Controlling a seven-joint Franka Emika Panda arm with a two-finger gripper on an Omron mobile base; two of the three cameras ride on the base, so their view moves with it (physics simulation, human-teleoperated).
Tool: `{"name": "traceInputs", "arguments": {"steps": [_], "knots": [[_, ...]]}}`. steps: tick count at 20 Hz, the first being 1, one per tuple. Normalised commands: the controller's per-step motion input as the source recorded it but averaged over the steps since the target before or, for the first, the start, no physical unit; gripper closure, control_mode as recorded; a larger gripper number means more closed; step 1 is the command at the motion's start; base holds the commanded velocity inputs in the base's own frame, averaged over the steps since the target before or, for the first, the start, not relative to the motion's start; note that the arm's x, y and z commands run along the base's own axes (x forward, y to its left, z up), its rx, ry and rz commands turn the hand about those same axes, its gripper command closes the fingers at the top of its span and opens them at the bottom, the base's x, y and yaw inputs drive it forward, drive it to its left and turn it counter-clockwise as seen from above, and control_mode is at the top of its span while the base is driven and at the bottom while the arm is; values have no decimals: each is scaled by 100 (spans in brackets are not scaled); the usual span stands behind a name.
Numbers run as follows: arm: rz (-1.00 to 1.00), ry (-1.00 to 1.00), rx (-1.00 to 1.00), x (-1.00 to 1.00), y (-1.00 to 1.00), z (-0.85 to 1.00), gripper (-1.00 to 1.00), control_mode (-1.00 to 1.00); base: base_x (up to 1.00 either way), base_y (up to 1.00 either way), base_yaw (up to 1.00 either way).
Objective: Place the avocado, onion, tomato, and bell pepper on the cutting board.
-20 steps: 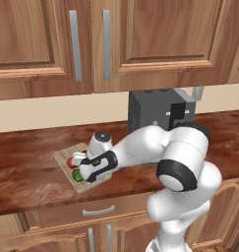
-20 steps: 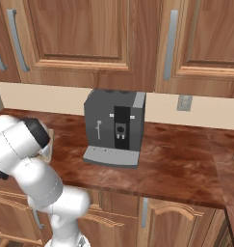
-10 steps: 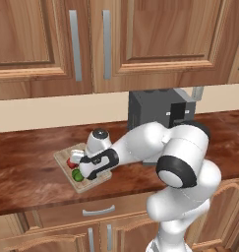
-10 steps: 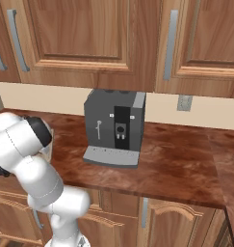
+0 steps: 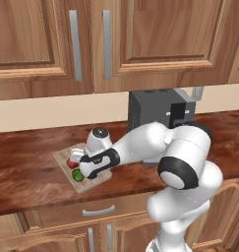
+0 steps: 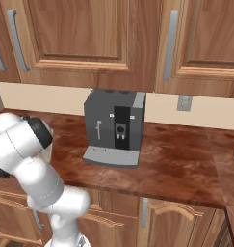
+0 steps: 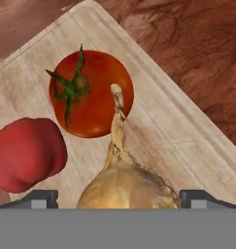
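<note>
Gripper (image 7: 118,198) hanging spread wide over the cutting board (image 7: 187,146), fingers either side of the onion (image 7: 126,185), which is sitting on the board near the tomato (image 7: 92,92), bell pepper (image 7: 25,153) and avocado (image 5: 77,174).

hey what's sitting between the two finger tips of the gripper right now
The onion sits on the cutting board between the open gripper's finger tips, seen in the hand view. Its stalk points toward the tomato.

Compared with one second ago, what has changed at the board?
The end effector has opened and let go of the onion, which now sits on the cutting board between its tips. The tomato, the bell pepper and the avocado stayed put.
</note>
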Motion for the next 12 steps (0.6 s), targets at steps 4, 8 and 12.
{"name": "traceInputs", "arguments": {"steps": [4,8,12], "knots": [[0,-1,0,-10,-5,51,-100,-100,0,0,0],[0,-3,0,-4,-6,61,-100,-100,0,0,0],[0,-5,0,-6,-14,61,-100,-100,0,0,0]]}}
